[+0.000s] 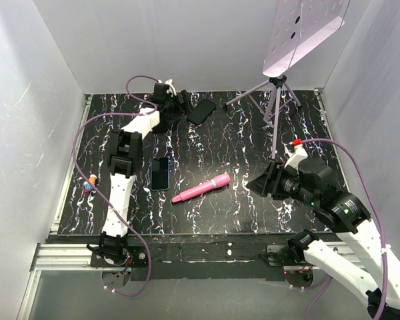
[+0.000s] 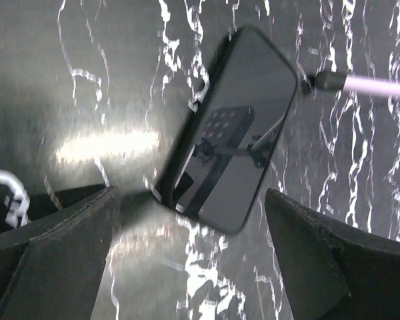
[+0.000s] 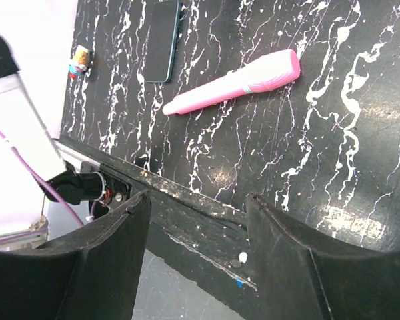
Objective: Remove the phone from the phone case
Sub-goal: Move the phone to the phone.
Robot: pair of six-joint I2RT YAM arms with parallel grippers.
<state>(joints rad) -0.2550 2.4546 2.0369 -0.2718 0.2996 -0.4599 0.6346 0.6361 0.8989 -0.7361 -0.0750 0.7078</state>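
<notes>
1. Far side of the marbled black table (image 1: 240,147): left gripper (image 1: 183,105) stretched right out, nose to a black phone (image 1: 201,111).
2. Down the left wrist view: fingers (image 2: 53,253) spread wide, released, clasping nothing. Black phone (image 2: 237,127) just ahead of them and in line with the gap, no contact visible.
3. Glossy face up on that phone, mirroring the rig overhead. Thick dark rim along one long edge; cased or bare, cannot tell.
4. Just past its far corner, close but apart: one foot of the tripod (image 2: 380,87).
5. Nearer the bases, a teal-edged slab (image 1: 161,173), phone-shaped, flat on the table beside the left arm. Same slab at the top of the right wrist view (image 3: 161,40). Phone or empty shell, cannot tell.
6. Just right of the slab: a pink pen-like stick (image 1: 201,189), lying at a slant, apart from everything else.
7. Right gripper (image 1: 263,181) high over the near right of the table, well away from both dark slabs. Fingers (image 3: 113,253) parted, nothing between them but table and its front edge.
8. Left edge of the table: a small colourful trinket (image 1: 89,184), too small to make out.
9. Far right: tripod (image 1: 275,100) standing on the table, with a pale perforated panel (image 1: 303,33) on top.
</notes>
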